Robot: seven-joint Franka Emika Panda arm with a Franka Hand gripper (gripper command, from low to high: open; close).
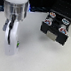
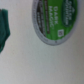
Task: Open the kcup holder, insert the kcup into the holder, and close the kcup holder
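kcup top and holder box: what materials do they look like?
kcup: the top looks like a printed foil or film lid, green and dark with lettering and a pale rim; too blurred to see sheen. kcup holder: looks like matte black plastic or coated metal, dark with no glare; cannot tell which.

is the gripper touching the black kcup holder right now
No, in the exterior view the gripper hangs over bare table toward that view's left, well apart from the kcup holder on the right.
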